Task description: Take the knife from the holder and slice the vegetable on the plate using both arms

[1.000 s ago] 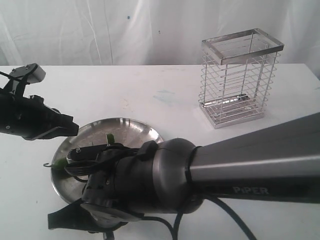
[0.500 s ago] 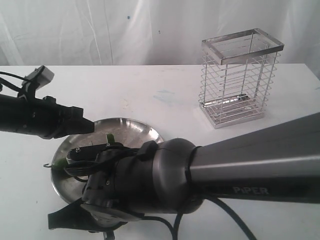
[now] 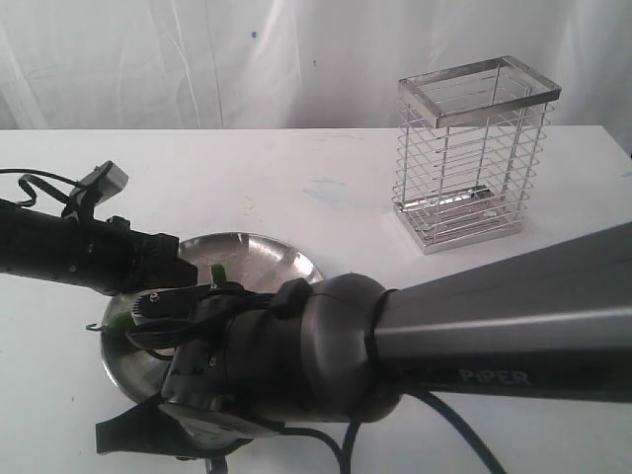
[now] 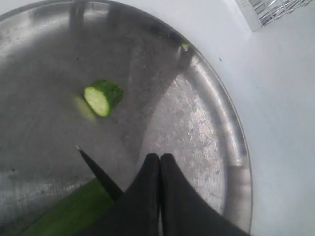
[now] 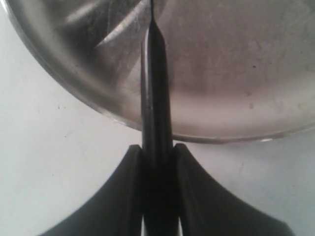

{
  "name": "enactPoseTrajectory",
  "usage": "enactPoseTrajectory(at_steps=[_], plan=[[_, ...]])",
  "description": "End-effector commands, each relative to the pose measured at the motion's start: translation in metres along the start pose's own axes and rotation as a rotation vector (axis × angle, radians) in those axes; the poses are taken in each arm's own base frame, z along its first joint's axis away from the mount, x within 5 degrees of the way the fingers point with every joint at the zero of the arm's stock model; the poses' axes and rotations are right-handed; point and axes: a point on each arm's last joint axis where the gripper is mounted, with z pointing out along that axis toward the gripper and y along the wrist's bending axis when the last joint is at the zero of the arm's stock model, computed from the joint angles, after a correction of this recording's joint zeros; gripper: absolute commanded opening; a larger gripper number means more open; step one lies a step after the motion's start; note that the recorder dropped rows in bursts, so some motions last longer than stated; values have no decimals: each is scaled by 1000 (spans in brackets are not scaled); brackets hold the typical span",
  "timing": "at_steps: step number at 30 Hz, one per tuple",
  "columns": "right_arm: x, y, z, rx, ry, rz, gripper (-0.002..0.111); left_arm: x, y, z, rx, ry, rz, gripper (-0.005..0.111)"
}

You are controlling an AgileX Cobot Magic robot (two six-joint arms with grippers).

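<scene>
The dark green cucumber-like vegetable lies on the round brushed-steel plate, one cut round apart from it. The right hand is clamped on the slim dark-bladed knife; the left hand, fingers pressed together, sits just beside the vegetable. For a clean slice, the left should pin it firmly, clear of the blade, which should come straight down.

The steel plate is being seen low and left of centre in the exterior view, largely covered by the arms. A cut slice of the green vegetable is lying apart on it, its pale face showing; the longer piece is lying beneath the dark knife blade. The empty wire holder is standing upright at upper right.
</scene>
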Motion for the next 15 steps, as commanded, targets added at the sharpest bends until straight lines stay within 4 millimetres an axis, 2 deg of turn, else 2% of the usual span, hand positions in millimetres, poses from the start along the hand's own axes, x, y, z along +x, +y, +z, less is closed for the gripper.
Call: enactPoseTrajectory(at_steps=[1, 11, 15], plan=[[1, -1, -1, 9, -2, -5, 0, 0, 0, 3, 15, -4, -15, 0], [1, -1, -1, 9, -2, -5, 0, -2, 1, 4, 19, -27, 2, 0], [1, -1, -1, 9, -2, -5, 0, 4, 13, 15, -45, 4, -6, 0]])
